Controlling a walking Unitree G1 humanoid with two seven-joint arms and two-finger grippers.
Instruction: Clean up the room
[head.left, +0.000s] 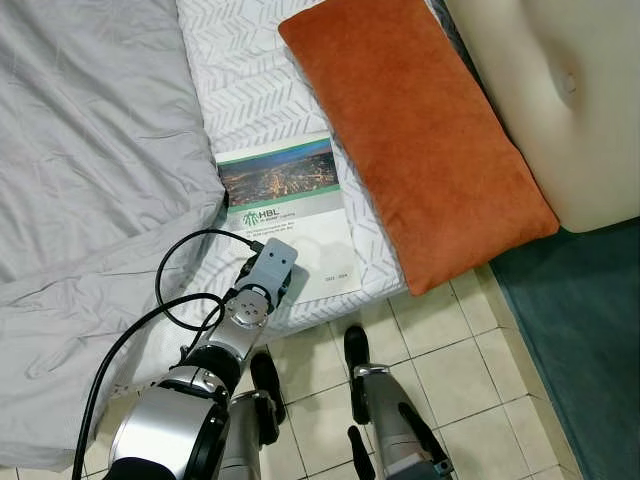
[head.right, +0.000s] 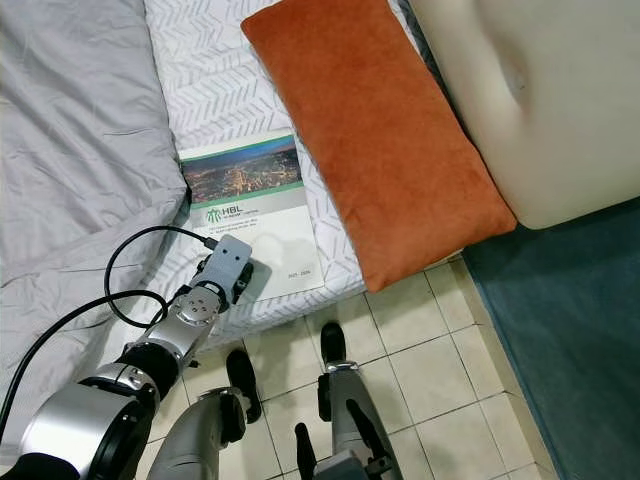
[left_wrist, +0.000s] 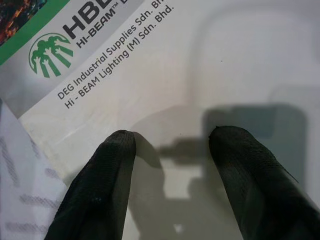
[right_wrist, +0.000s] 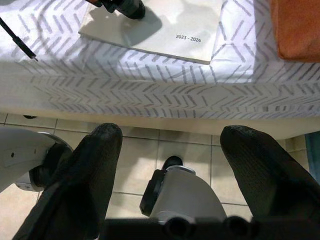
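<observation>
On the bed (head.left: 250, 80), head views: I count one catalogue (head.left: 290, 215), one orange pillow (head.left: 420, 130), one grey sheet (head.left: 90, 170). Left gripper (left_wrist: 170, 135) hovers over the catalogue, jaws apart, wrist view. Right gripper (right_wrist: 170, 135) hangs over floor tiles (right_wrist: 135, 170), jaws apart.

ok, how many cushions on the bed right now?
1. An orange cushion lies on the patterned mattress, just right of the catalogue that the left gripper hovers over, open. More could sit beyond the frame.
</observation>
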